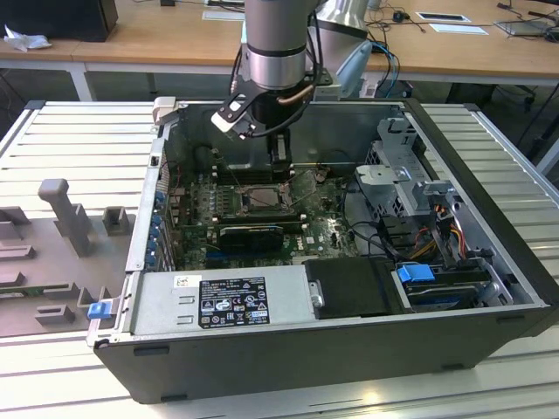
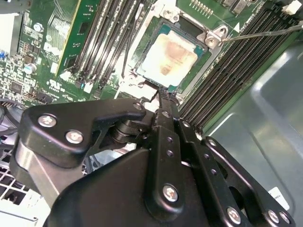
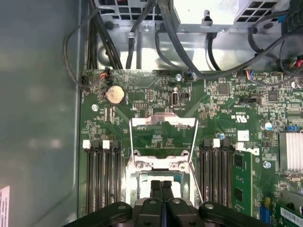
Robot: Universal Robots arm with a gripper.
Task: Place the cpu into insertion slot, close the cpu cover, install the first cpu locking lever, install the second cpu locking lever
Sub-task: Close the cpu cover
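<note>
While pinched together, fingers (image 3: 155,190) just beside cpu (image 2: 169,56).

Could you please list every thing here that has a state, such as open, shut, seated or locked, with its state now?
gripper: shut, tips at the edge of the socket.
chip: seated in the socket, face up.
cover: open, swung back; the board shows through its centre.
lever: free, not hooked down.
computer case: open, inside exposed.
</note>
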